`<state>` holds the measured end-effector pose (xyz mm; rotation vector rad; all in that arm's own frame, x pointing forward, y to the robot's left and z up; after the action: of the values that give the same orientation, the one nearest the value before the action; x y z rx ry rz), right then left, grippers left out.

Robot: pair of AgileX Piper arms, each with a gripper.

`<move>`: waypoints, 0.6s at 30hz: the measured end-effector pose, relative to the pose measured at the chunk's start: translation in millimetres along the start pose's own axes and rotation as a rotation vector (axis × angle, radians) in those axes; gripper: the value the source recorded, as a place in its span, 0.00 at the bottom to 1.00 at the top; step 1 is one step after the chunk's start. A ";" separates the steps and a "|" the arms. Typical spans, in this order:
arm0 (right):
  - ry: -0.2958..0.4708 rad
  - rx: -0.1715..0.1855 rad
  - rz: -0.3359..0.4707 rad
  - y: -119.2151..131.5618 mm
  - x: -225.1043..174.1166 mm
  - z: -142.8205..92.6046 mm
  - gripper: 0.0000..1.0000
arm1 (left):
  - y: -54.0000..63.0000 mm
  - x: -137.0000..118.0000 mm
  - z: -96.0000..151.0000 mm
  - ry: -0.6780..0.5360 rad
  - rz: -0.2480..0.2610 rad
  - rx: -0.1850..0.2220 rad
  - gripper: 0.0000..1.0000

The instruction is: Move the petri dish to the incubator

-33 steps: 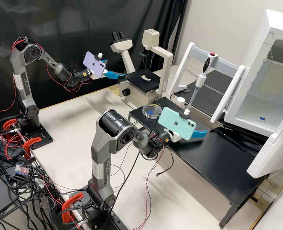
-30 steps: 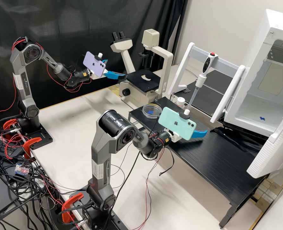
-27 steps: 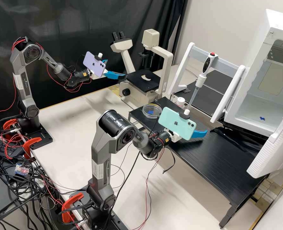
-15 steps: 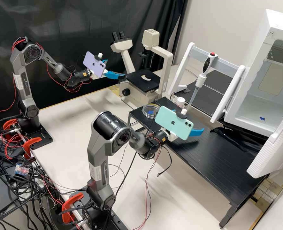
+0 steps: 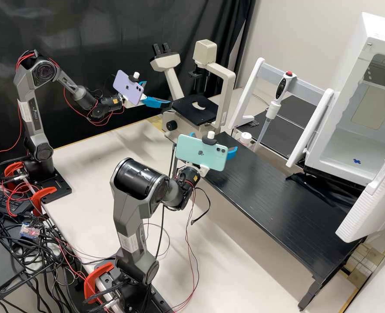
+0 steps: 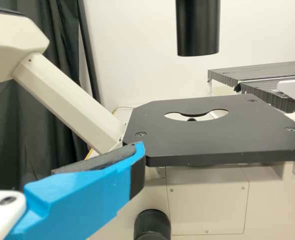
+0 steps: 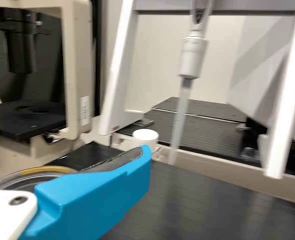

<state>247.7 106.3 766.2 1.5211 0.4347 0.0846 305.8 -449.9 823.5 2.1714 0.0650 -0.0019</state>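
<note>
In the high view my right gripper (image 5: 231,152) is over the left end of the black raised shelf, its blue fingers apart. The right wrist view has one blue finger of my right gripper (image 7: 145,156) in front of the clear petri dish (image 7: 35,173), whose round rim partly shows behind it on the shelf. My left gripper (image 5: 157,93) hangs in the air left of the microscope stage, fingers spread with nothing between them; the left wrist view shows a finger of my left gripper (image 6: 137,152) beside that stage. The white incubator (image 5: 349,143) stands at the right with its door open.
The microscope (image 5: 195,111) stands at the back. A white stand (image 5: 255,82) holding a pipette (image 5: 271,110) is behind the black shelf (image 5: 279,208). A small white-capped bottle (image 5: 245,138) is near the pipette tip. The incubator door (image 5: 373,195) juts over the shelf's right end.
My right gripper has swung left and slightly back along the shelf, and its phone now covers the spot where the dish was seen. The left arm has kept still.
</note>
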 end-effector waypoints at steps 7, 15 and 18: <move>-0.030 0.002 -0.041 -10.6 3.9 8.4 1.00 | 0.0 0.0 0.0 0.000 0.000 0.000 1.00; -0.060 0.004 -0.074 -19.7 8.5 17.1 1.00 | 0.0 0.0 0.0 0.000 0.000 0.000 1.00; -0.060 0.005 -0.094 -25.1 9.4 17.1 1.00 | 0.0 0.0 0.0 0.000 0.000 0.000 1.00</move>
<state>256.5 91.6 739.4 1.5020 0.4582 -0.0358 305.8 -449.9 823.5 2.1714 0.0650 -0.0019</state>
